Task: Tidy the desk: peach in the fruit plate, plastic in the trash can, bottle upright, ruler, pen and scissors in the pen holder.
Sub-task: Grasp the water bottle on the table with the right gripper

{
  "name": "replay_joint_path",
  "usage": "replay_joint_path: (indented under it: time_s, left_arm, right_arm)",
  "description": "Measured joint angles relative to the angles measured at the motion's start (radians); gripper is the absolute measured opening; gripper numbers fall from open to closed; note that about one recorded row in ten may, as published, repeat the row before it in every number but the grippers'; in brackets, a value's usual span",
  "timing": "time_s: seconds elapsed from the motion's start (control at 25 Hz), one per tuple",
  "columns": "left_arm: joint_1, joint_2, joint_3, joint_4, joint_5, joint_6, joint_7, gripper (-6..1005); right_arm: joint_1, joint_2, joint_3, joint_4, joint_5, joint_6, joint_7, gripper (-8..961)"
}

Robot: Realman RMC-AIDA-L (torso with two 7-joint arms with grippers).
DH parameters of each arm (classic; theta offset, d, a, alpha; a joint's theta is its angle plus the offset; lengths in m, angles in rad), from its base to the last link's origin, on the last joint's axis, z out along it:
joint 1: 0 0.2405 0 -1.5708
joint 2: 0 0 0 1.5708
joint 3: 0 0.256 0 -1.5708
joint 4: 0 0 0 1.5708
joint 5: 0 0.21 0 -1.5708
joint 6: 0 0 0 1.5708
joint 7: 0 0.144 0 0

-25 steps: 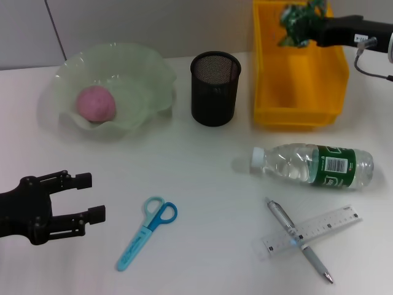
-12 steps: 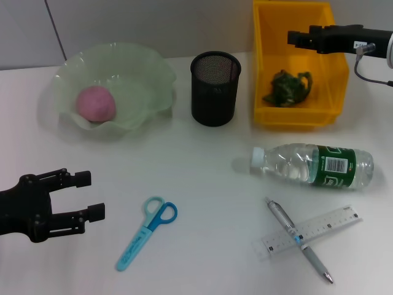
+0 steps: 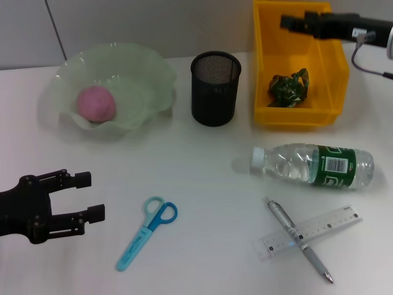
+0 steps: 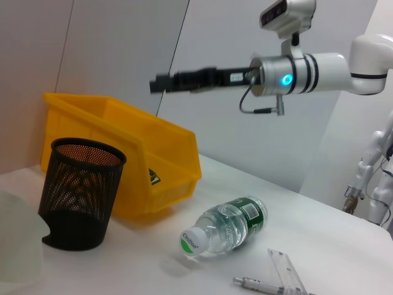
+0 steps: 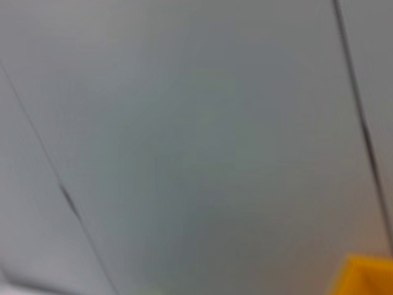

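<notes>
Plastic (image 3: 287, 88) lies crumpled inside the yellow bin (image 3: 264, 74). Above that bin, my right gripper (image 3: 288, 22) reaches level from the far side; I cannot tell its fingers' state. Well away from the bin, my left gripper (image 3: 83, 196) hovers over the counter (image 3: 202, 160), fingers spread wide, holding nothing.

From my left wrist, my right arm stretches level above the bin, the bottle (image 4: 226, 226) lying beside it.
</notes>
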Motion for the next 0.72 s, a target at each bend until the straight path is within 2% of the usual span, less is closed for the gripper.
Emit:
replay_joint_path:
  time_s: [0.04, 0.08, 0.16, 0.32, 0.4, 0.52, 0.6, 0.72]
  left_arm:
    - [0.0, 0.0, 0.0, 0.0, 0.0, 0.0, 0.0, 811]
    - [0.0, 0.0, 0.0, 0.0, 0.0, 0.001, 0.0, 811]
    - [0.0, 0.0, 0.0, 0.0, 0.0, 0.001, 0.0, 811]
    - [-0.001, 0.0, 0.0, 0.002, 0.0, 0.002, 0.001, 811]
    - [-0.001, 0.0, 0.0, 0.003, 0.0, 0.002, 0.002, 811]
    - [-0.001, 0.0, 0.0, 0.004, 0.0, 0.002, 0.001, 810]
    - [-0.002, 0.0, 0.0, 0.005, 0.0, 0.002, 0.001, 810]
    - [-0.008, -0.005, 0.0, 0.005, -0.001, 0.0, -0.004, 810]
  right_arm:
    - [-0.009, -0.011, 0.002, 0.002, 0.094, -0.067, -0.014, 710]
    - [-0.009, -0.011, 0.002, 0.002, 0.094, -0.067, -0.014, 710]
    - [-0.017, -0.027, 0.002, 0.003, 0.173, -0.17, -0.031, 710]
    - [-0.016, -0.071, -0.009, -0.011, 0.186, -0.392, -0.038, 710]
    - [-0.004, -0.097, -0.014, -0.024, 0.132, -0.483, -0.038, 710]
    - [0.027, -0.121, -0.008, -0.058, -0.011, -0.589, -0.034, 711]
    - [0.056, -0.129, -0.007, -0.085, -0.122, -0.656, -0.029, 711]
    - [0.116, -0.129, -0.024, -0.146, -0.314, -0.744, -0.013, 711]
